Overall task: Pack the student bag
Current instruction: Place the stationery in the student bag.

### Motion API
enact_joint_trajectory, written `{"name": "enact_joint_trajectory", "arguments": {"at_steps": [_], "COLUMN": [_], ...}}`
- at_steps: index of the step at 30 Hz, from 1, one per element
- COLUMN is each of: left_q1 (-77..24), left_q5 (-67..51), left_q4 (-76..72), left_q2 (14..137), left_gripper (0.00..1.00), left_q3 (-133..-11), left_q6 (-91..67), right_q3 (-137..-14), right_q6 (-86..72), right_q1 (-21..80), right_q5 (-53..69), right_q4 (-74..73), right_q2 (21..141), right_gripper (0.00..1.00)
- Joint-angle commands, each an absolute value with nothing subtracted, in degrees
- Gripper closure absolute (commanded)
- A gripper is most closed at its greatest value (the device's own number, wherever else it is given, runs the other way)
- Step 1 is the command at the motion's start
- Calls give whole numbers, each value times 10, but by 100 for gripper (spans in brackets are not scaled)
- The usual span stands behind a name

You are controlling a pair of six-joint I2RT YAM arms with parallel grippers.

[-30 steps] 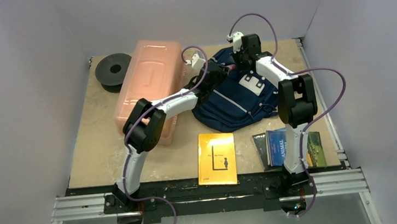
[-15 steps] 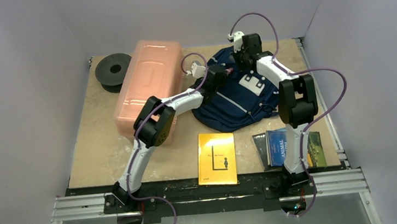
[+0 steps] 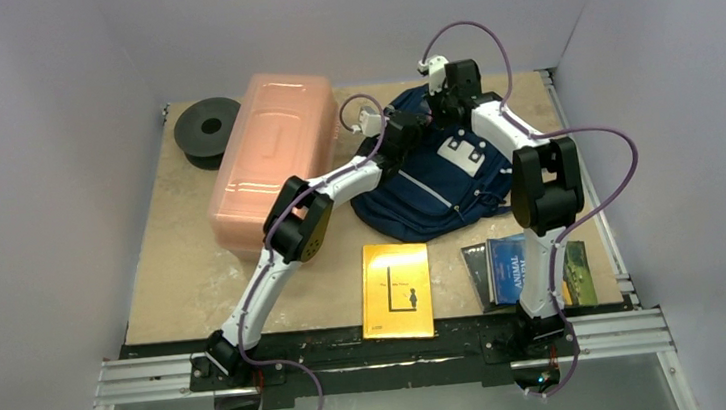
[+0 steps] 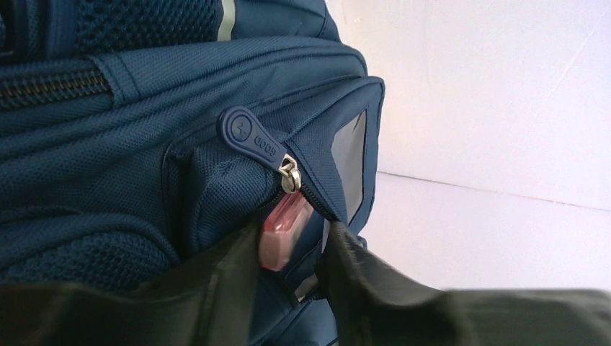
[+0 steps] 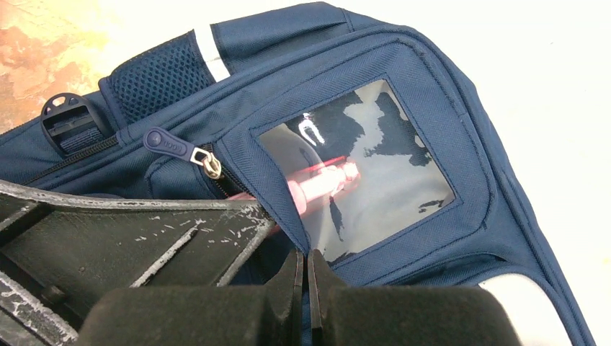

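The student bag (image 3: pixel 437 183), navy with grey stripes, lies at the back middle of the table. My left gripper (image 4: pixel 292 245) is at the mouth of its unzipped front pocket, below the zip pull (image 4: pixel 248 135). Its jaws stand open. A small pink translucent block (image 4: pixel 282 234) sits half inside the pocket, resting against the left finger with a gap to the right one. The same pink block (image 5: pixel 324 182) shows through the pocket's clear window. My right gripper (image 5: pixel 308 259) is shut on the pocket's fabric edge and holds it up.
A long pink translucent box (image 3: pixel 269 159) lies left of the bag, with a black spool (image 3: pixel 208 129) to the left of it. A yellow book (image 3: pixel 396 289) and a stack of books (image 3: pixel 511 269) lie near the front edge.
My left arm has stretched forward and to the right, bringing its gripper up to the bag's front pocket. The right arm has stayed put.
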State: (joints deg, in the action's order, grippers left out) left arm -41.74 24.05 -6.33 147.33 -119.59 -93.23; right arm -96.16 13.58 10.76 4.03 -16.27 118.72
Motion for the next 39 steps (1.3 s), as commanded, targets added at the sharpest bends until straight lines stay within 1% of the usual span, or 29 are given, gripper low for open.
{"name": "enact_joint_trajectory", "arguments": {"at_steps": [1,3,6,7,11,14,16,18,20,21,22,23,25,26,27,28,29,34,35,38,39], "left_q1": [-412,-412,-410,-408,-401,-394,-394,-397,-390,-383,-377,-374,-377,-378,-379,-378,-376,-373,-373,-373,-374], "left_q5": [204,181,122,95,42,9,3,-18,-54,-77,-101,-109,-74,-52,-36,-28,-27,-58,-67,-91,-95], "left_q4": [-102,-122,-137,-139,-151,-110,-79,-52,-43,-49,-62,-72,-83,-84,-84,-81,-74,-61,-66,-82,-81], "left_q2": [1437,1411,1389,1381,1318,1261,1228,1212,1228,1244,1258,1263,1238,1217,1197,1179,1167,1132,1131,1141,1145], "left_gripper": [50,40,28,26,24,24,24,23,23,25,30,34,35,35,35,35,35,35,35,36,37], "left_q3": [-1155,-1117,-1087,-1077,-1003,-973,-955,-948,-965,-979,-990,-993,-965,-939,-914,-890,-867,-803,-793,-781,-783], "left_q6": [-909,-887,-861,-849,-777,-666,-596,-549,-561,-585,-608,-625,-617,-606,-596,-587,-580,-575,-585,-599,-597], "right_q3": [-985,-986,-991,-992,-991,-1003,-1011,-994,-979,-980,-987,-995,-996,-989,-977,-961,-949,-920,-913,-892,-889], "right_q6": [134,136,137,137,137,136,143,136,130,128,128,128,130,132,136,141,146,186,193,219,224], "right_q1": [108,108,108,108,107,108,107,107,108,108,108,109,111,115,119,124,130,155,160,175,178], "right_q5": [60,58,61,61,61,70,61,61,57,53,50,50,49,45,42,41,38,18,10,-7,-13], "right_q4": [-147,-147,-152,-153,-153,-173,-192,-177,-155,-155,-163,-176,-191,-192,-186,-181,-176,-182,-177,-161,-158], "right_q2": [1134,1139,1145,1145,1145,1152,1158,1149,1143,1144,1147,1149,1143,1135,1125,1116,1110,1110,1109,1107,1108], "right_gripper": [100,100,100,100,100,100,86,77,75,75,75,74,71,66,57,49,44,35,25,16,15]}}
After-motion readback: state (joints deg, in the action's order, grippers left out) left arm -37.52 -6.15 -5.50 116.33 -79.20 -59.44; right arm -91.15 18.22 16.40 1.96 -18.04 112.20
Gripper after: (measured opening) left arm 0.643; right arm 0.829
